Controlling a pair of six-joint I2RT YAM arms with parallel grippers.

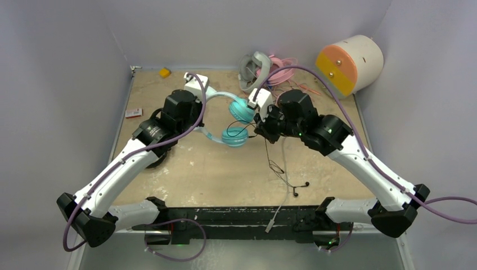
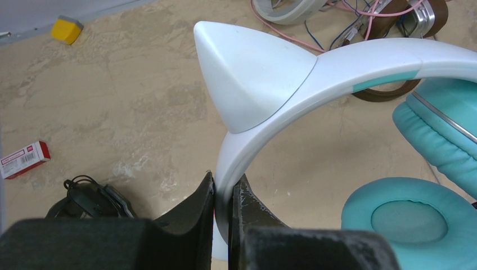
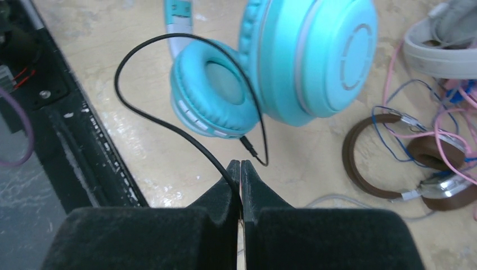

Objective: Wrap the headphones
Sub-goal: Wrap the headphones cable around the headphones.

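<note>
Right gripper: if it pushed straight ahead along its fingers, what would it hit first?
Shut on the black cable, the right gripper would probably meet that cable's plug first, then the cushioned ear cup of the teal headphones; depth is hard to judge.

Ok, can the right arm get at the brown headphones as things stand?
Probably not yet. The right gripper has its jaws shut on the black cable by the teal headphones, so it must let go first. The brown headphones lie close beyond, with pink and blue cables tangled over them.
</note>
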